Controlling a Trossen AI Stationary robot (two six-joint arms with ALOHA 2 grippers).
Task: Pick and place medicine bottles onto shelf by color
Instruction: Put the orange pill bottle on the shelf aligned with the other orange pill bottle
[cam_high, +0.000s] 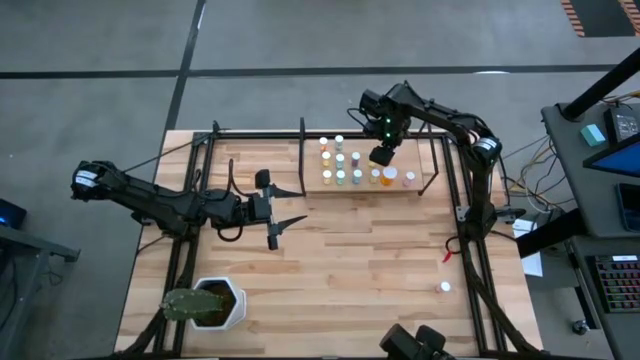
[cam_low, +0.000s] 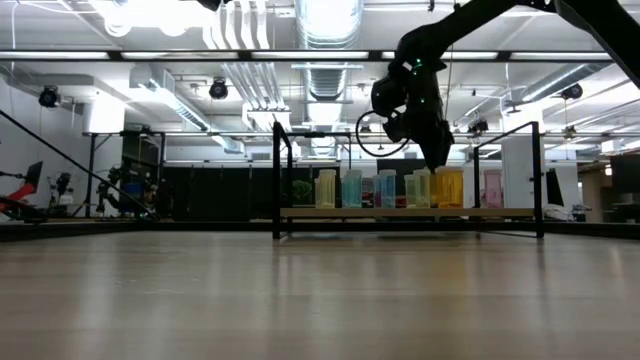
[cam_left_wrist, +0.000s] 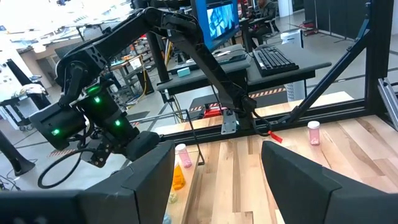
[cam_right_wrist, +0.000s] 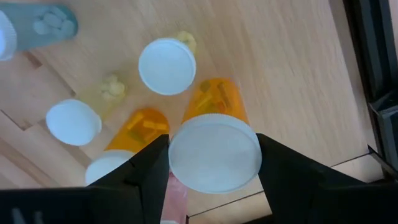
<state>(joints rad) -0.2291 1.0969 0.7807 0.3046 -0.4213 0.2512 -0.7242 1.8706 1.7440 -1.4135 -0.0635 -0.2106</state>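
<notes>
2 dark arms: left gripper (cam_high: 272, 210) idles mid-table, jaws spread, empty. Right gripper (cam_right_wrist: 211, 163) hovers over the light-wood black-barred shelf (cam_high: 425, 182), fingers hugging a wide white-capped orange bottle (cam_right_wrist: 214, 152). Best release squarely among the orange neighbours (cam_right_wrist: 127, 140), lifting straight up.

Shelf (cam_high: 420, 186): light-wood board, thin black bars around it, at table's far side, right of centre. Medicine bottles (cam_high: 340, 167) upright on it in short rows, pale caps up; bodies yellowish, teal-green, orange, pink.

Wide orange bottle (cam_right_wrist: 214, 149), broad white cap, upright on shelf between right gripper (cam_right_wrist: 213, 163) fingers, fingers flanking cap. Second orange bottle (cam_right_wrist: 127, 146) just beside; two yellowish ones (cam_right_wrist: 166, 65) near.

One pink bottle (cam_high: 445, 288) alone, upright on tabletop, near right edge, well apart from shelf.
</notes>
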